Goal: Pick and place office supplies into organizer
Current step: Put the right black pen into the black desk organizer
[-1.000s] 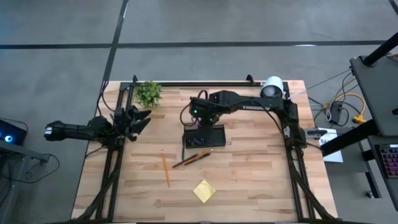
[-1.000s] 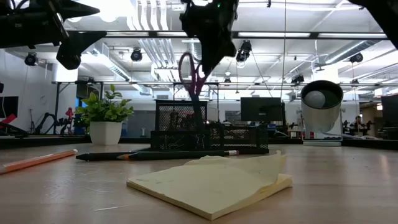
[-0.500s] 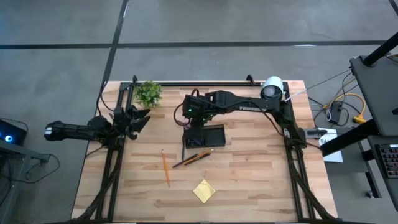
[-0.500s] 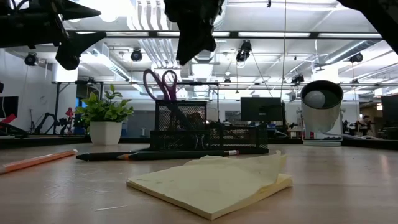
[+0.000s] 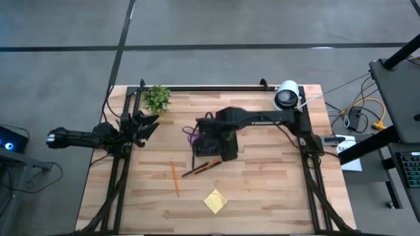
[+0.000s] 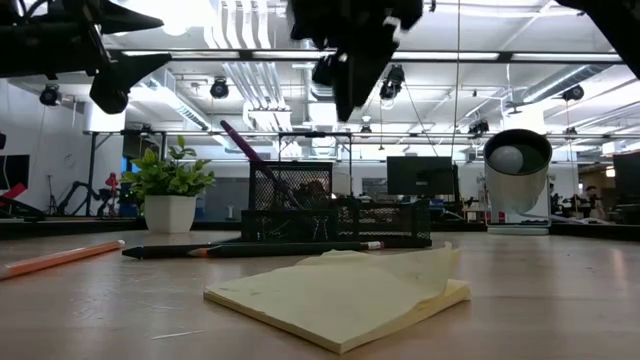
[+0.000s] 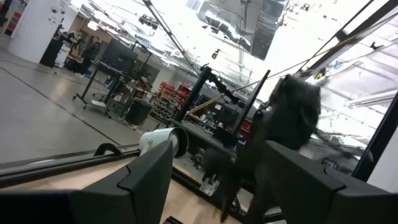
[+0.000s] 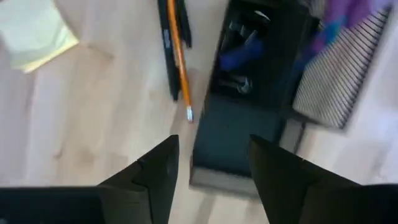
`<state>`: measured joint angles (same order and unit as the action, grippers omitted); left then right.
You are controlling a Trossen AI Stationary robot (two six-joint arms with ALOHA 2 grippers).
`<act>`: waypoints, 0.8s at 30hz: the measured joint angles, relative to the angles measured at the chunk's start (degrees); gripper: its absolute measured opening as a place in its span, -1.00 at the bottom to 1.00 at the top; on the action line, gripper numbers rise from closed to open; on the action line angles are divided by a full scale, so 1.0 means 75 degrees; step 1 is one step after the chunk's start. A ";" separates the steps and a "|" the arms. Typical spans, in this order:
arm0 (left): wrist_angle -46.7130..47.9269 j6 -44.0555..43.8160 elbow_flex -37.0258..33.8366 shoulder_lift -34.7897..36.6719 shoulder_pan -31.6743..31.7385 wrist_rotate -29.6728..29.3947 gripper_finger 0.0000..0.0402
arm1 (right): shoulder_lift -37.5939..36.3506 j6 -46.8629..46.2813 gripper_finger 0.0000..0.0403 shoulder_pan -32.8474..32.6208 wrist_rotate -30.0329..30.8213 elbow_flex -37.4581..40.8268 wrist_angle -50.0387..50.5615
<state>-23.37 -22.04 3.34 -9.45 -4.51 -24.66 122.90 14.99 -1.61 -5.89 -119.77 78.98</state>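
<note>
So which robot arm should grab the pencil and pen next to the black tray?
Probably the right arm. Its gripper hangs open over the organizer, right beside the pencil and dark pen. The left gripper waits at the table's left edge, much farther away.

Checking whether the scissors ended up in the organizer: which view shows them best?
The low view: the purple-handled scissors lean out of the organizer's upright compartment. The high view shows only purple handles at the organizer's left end, beside the right arm. The right wrist view gives a purple blur; the left wrist view shows none.
</note>
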 joint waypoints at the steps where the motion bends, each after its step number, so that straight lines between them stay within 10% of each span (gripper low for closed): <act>1: -0.0002 -0.0003 0.0000 0.0000 0.0000 0.0000 0.17 | 0.0087 0.0008 -0.11 -0.0111 -0.0031 0.0171 -0.0142; 24: 0.0055 -0.0012 -0.0032 -0.0209 -0.0003 0.0040 0.17 | 0.0377 -0.2254 -0.31 -0.1200 0.0788 0.3225 -0.4147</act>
<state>-22.96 -22.13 3.09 -11.02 -4.54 -24.36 125.73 -1.92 -10.61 0.02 -95.58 47.87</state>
